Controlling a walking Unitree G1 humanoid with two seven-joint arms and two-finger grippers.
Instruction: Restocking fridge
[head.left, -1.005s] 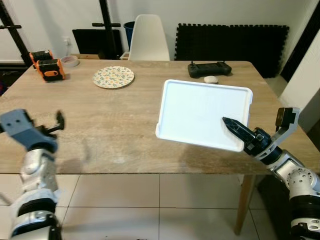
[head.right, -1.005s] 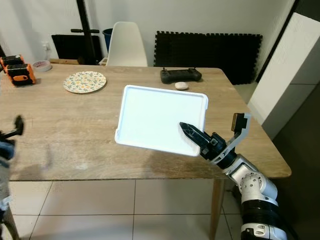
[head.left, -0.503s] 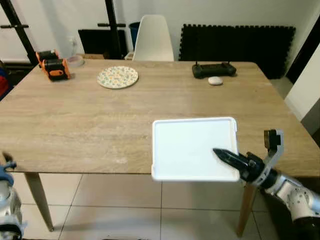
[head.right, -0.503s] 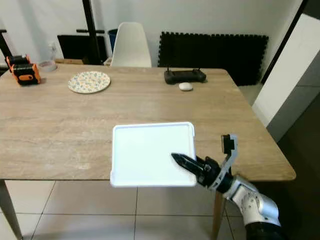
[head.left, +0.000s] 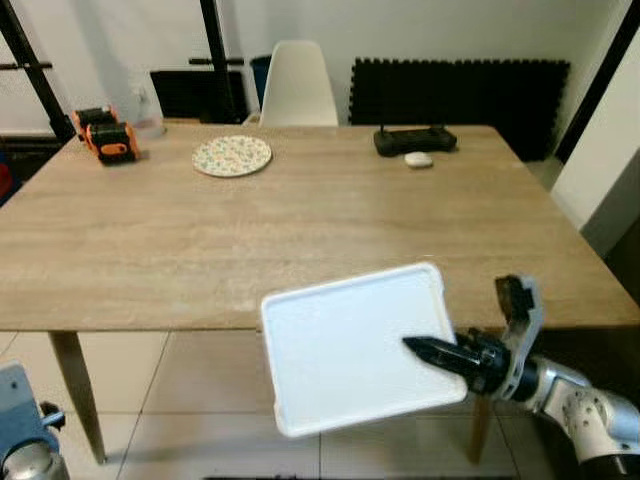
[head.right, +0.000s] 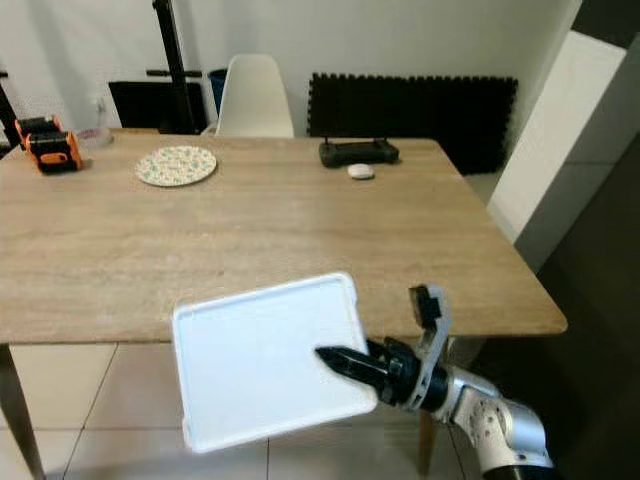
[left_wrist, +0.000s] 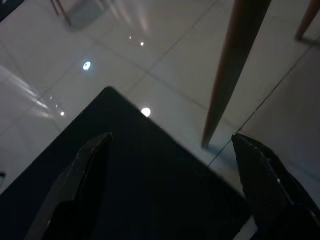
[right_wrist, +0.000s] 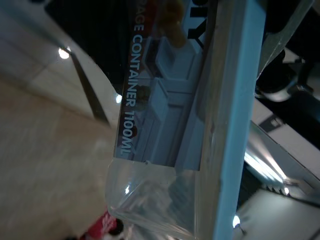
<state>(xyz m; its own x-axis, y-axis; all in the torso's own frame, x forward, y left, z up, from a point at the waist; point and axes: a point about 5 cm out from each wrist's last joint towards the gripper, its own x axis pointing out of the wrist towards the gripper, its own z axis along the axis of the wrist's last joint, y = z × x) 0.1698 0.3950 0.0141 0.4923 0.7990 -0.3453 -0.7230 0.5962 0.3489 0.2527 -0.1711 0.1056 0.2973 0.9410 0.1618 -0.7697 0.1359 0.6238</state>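
My right gripper (head.left: 422, 349) is shut on the edge of a flat white storage container (head.left: 350, 345), holding it tilted in the air off the front edge of the wooden table (head.left: 300, 220). In the right wrist view the container (right_wrist: 165, 125) has a clear plastic body, with a label reading "CONTAINER 1100ML". My left arm (head.left: 20, 420) hangs low at the left. In its wrist view the left gripper (left_wrist: 170, 140) is open over the tiled floor beside a table leg (left_wrist: 230, 70).
On the table are a patterned plate (head.left: 231, 155), orange and black tools (head.left: 105, 138), a black controller (head.left: 414, 140) and a small white object (head.left: 418, 159). A white chair (head.left: 294, 85) and black foam mats (head.left: 460, 90) stand behind. A white panel (head.left: 605, 150) rises at the right.
The container has come toward me from over the table and is now held tilted above table height, in front of the table's front edge. My left arm has dropped lower. The camera has pulled back.
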